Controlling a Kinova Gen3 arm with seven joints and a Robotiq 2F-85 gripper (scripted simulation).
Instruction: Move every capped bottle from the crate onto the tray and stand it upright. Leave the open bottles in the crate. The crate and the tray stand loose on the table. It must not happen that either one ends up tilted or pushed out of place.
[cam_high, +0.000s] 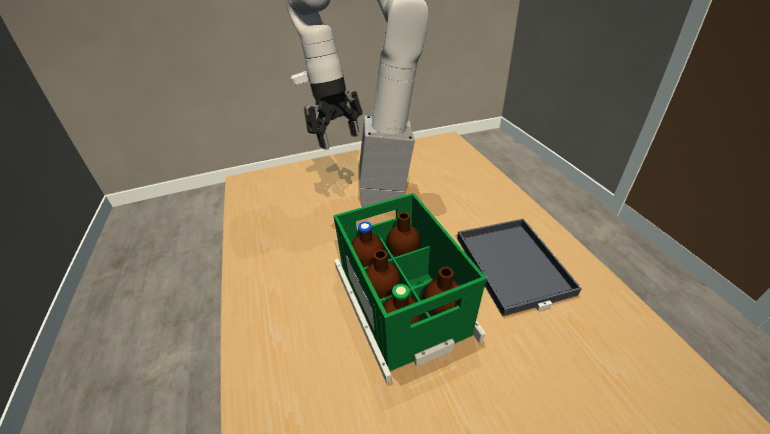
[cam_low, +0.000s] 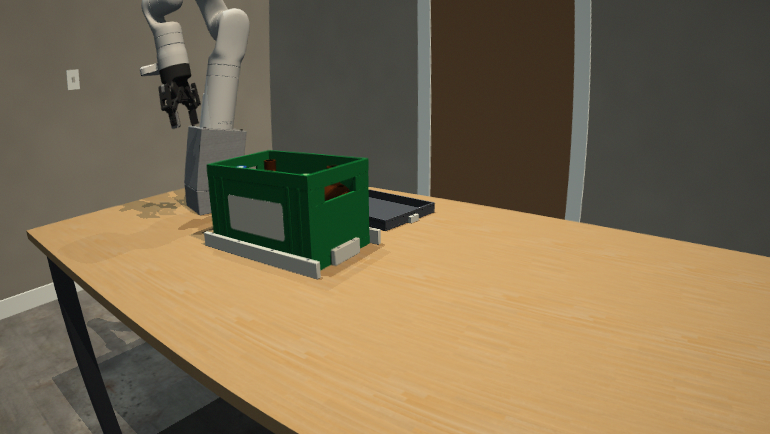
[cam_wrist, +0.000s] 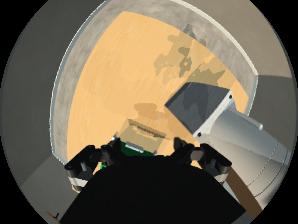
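A green crate (cam_high: 431, 328) (cam_low: 323, 226) stands in the middle of the table with several brown bottles in it. One bottle has a blue cap (cam_high: 365, 226) at the back left. One has a green cap (cam_high: 400, 292) at the front. Three bottles are open: one at the back right (cam_high: 403, 232), one in the middle left (cam_high: 380, 267) and one at the front right (cam_high: 444, 284). The dark tray (cam_high: 517, 266) (cam_low: 399, 207) lies empty to the crate's right. My gripper (cam_high: 337, 132) (cam_low: 182, 114) (cam_wrist: 147, 143) is open and empty, high above the table's far end, behind and left of the crate.
The arm's grey base block (cam_high: 383, 164) (cam_low: 212, 161) (cam_wrist: 200, 106) stands just behind the crate. White stop strips (cam_high: 361, 318) (cam_low: 258, 253) lie against the crate's left and front sides. The table's left edge is close to the crate in the exterior view.
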